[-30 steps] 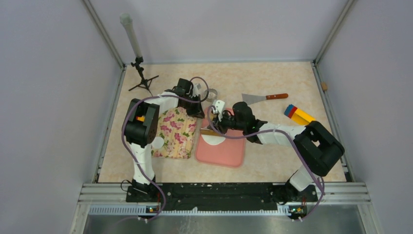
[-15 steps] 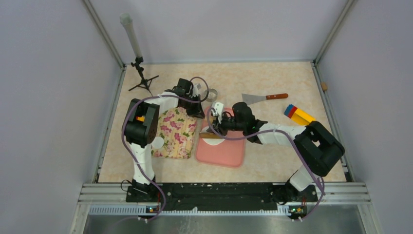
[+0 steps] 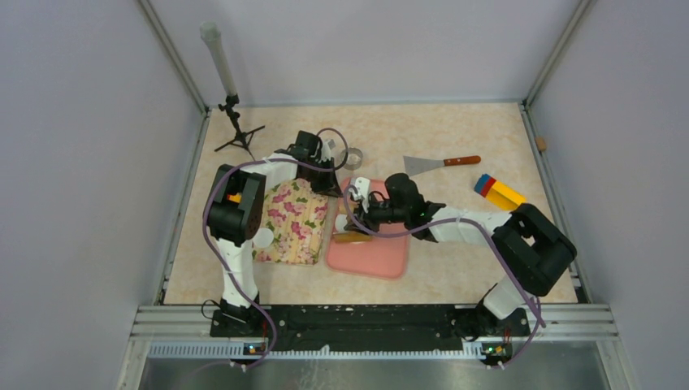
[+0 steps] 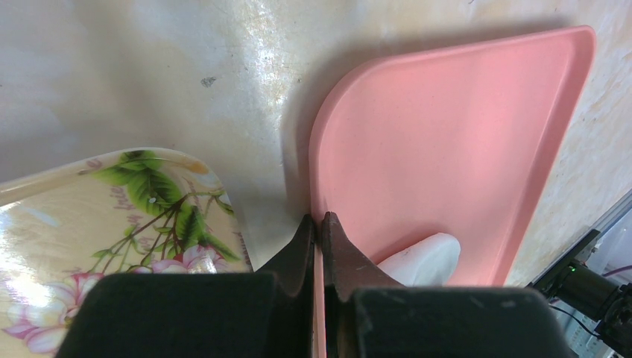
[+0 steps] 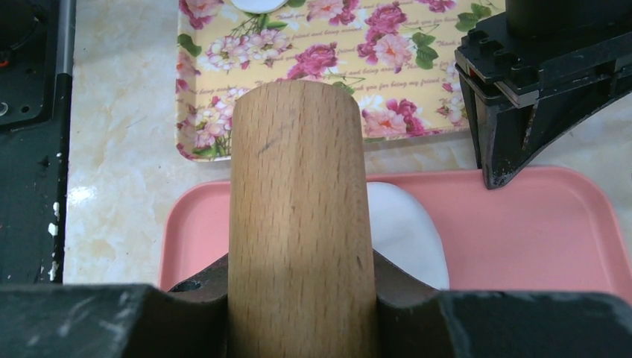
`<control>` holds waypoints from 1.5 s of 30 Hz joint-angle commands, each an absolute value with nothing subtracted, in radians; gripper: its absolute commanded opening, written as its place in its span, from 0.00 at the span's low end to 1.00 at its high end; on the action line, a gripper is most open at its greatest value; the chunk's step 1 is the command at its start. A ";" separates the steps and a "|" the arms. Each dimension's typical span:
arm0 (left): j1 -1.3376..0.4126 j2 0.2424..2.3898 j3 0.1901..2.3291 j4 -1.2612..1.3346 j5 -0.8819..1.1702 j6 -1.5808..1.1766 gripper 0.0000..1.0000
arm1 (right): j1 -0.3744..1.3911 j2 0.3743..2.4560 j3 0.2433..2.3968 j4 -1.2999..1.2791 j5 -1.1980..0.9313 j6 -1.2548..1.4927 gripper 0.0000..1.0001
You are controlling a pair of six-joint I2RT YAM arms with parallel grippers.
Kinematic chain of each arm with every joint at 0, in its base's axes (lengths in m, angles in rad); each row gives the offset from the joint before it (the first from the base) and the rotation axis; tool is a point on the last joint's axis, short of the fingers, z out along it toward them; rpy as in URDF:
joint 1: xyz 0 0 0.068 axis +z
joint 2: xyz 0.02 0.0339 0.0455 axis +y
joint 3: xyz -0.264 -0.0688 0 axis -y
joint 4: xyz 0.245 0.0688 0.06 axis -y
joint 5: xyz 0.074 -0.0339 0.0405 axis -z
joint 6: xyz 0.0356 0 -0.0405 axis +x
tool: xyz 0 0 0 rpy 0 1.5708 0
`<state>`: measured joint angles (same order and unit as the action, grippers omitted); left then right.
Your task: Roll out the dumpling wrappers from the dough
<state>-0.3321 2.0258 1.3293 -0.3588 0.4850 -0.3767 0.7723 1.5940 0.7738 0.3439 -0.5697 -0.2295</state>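
The white dough [image 5: 408, 227] lies on the pink board [image 5: 536, 231], partly under the wooden rolling pin [image 5: 298, 201]. My right gripper [image 5: 298, 277] is shut on the pin; in the top view the pin [image 3: 351, 236] lies across the board's [image 3: 382, 253] left part. My left gripper [image 4: 319, 227] is shut on the board's [image 4: 447, 142] edge, with the dough [image 4: 421, 259] just to its right. One white round wrapper [image 3: 262, 237] lies on the floral tray [image 3: 296, 219]; it also shows in the right wrist view [image 5: 257, 4].
A metal ring cutter [image 3: 354, 157] sits behind the board. A spatula [image 3: 443, 164] and a coloured block [image 3: 498, 191] lie to the right. A small black stand [image 3: 236, 130] is at the back left.
My right gripper has moved the rolling pin toward the near-left edge of the board, over the dough, which now shows behind the pin from above. The left arm has not moved.
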 commanded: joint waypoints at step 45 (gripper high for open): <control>-0.316 1.988 1.295 -0.405 0.483 -0.368 0.00 | 0.750 1.724 0.880 0.097 -0.416 -0.174 0.00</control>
<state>-0.3225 2.0239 1.3212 -0.3569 0.5018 -0.3809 0.7330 1.6936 0.9386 0.2741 -0.4824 -0.0776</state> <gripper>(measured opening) 0.007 0.293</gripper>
